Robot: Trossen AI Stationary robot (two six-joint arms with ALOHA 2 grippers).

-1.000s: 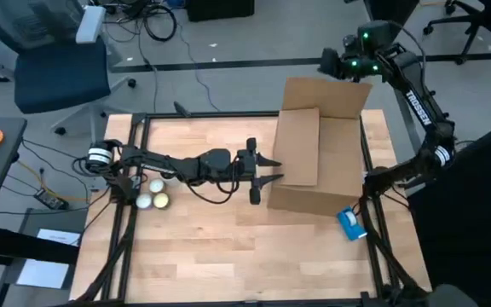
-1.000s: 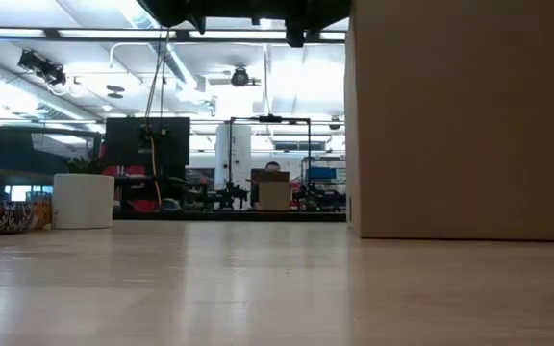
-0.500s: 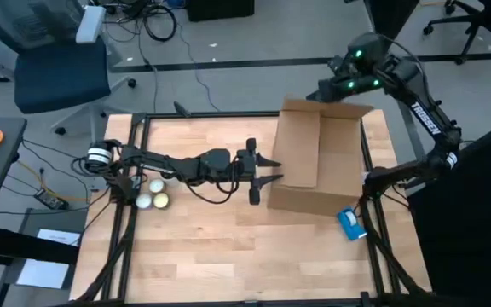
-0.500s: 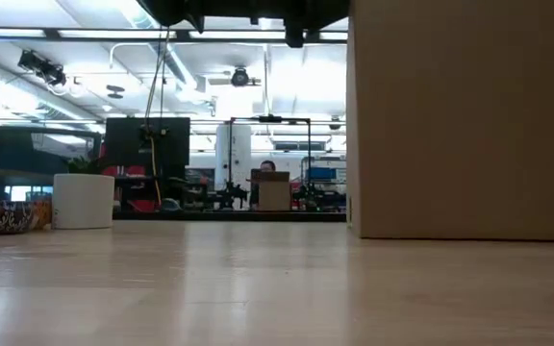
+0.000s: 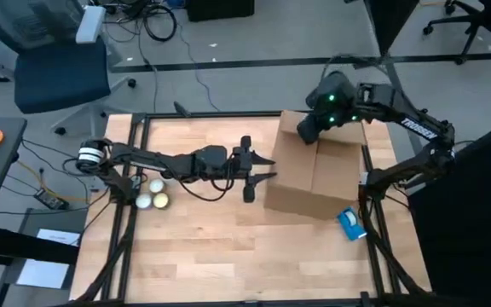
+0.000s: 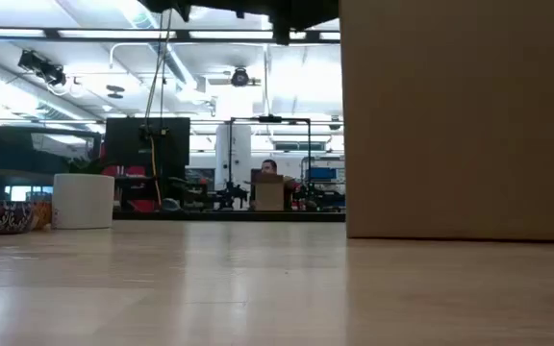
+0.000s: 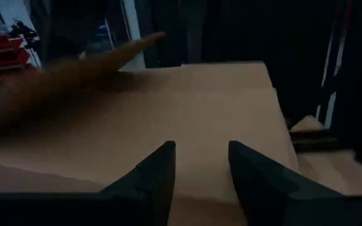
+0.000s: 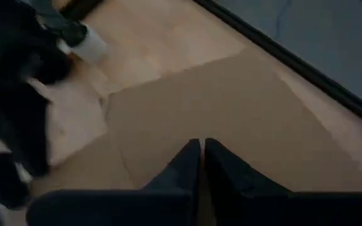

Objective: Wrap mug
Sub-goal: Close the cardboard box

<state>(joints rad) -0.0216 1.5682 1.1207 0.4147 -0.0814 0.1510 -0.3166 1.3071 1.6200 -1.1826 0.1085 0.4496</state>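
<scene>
A wooden table (image 5: 203, 247) is seen before a workshop room. A cardboard box (image 5: 318, 183) is flanked by the spread left gripper (image 5: 261, 168) and topped by the pressed-together right gripper (image 5: 303, 130). A white mug (image 6: 83, 200) stands far left.

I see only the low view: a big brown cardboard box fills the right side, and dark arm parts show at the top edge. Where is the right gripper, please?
Observer: The right gripper is over the top of the big brown cardboard box, near its upper-left corner in the high view. Its fingers are shut on nothing.
Operator: And the left gripper?
Observer: The left gripper is open, beside the box's left side and pointing at it.
Operator: Is anything else near the box?
Observer: A small blue object lies at the table's right edge, by the box's lower-right corner in the high view.
</scene>
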